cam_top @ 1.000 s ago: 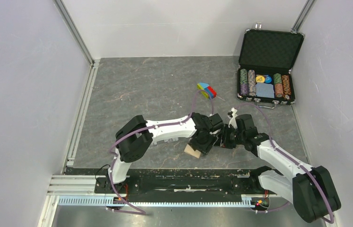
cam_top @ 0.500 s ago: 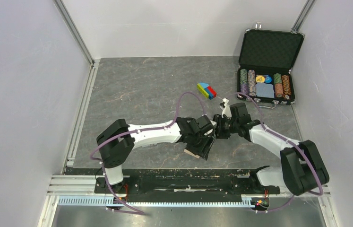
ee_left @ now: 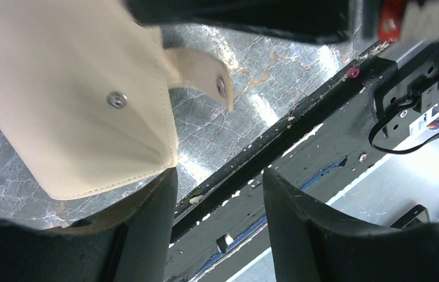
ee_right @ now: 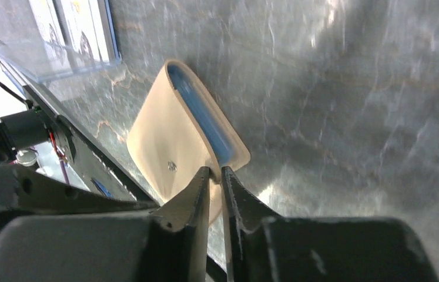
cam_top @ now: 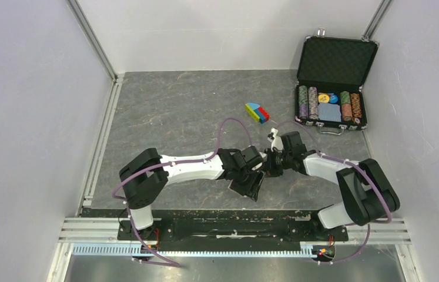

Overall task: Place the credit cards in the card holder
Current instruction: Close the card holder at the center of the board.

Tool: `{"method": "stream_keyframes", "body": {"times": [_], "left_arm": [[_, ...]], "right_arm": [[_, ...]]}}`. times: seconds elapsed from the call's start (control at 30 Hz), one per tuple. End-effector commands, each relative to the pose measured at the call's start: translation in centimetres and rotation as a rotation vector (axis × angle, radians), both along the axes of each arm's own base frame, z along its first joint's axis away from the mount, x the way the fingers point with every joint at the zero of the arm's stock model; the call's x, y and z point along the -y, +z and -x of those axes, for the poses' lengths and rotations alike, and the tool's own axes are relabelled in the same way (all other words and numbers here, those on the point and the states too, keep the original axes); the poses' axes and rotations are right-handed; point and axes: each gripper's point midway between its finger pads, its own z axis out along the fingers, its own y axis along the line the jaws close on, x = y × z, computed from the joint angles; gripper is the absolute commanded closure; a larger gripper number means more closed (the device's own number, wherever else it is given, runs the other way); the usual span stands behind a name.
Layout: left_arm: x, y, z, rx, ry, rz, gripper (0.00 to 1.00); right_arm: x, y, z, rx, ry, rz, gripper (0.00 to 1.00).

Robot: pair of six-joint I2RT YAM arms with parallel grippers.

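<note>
While the right end effector (ee_right: 214,171) stands nearly closed, its tips seeming to pinch the near lip of the card holder (ee_right: 170,138), I think it should hold firm and low, so that the pocket mouth opens toward a card. The left end effector (ee_left: 218,173) is open with nothing between its jaws. A corner of the card holder touches one finger (ee_left: 146,223), which may serve as a stop. The card holder is tan, leather-like, with a round snap and blue lining. The credit cards (ee_right: 58,35), pale and translucent, are beyond the right fingertips, apart from it.
</note>
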Motion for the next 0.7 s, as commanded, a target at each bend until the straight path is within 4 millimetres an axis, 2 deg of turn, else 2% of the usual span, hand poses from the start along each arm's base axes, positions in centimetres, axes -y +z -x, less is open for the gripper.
{"method": "stream_keyframes", "body": {"times": [0.0,0.2,0.37,0.47,0.67], "left_arm": [[0.9,2.0,-0.6,-0.006,0.055,0.073,0.38],[-0.3,1.8,-1.3,-0.001,0.103,0.063,0.38],[-0.1,2.1,-1.1,-0.016,0.097,0.109,0.38],[0.5,2.4,-0.6,-0.035,0.067,0.144,0.39],[1.1,3.7,-0.1,-0.029,0.013,0.215,0.47]], "right_arm": [[0.5,0.5,1.7,0.026,-0.005,-0.021,0.90],[1.6,-0.5,4.8,-0.017,-0.102,-0.048,0.97],[2.1,-0.7,6.7,-0.024,-0.220,-0.130,0.95],[2.5,-0.6,7.0,-0.003,-0.246,-0.138,0.85],[3.8,0.9,5.3,0.088,-0.201,0.010,0.64]]}}
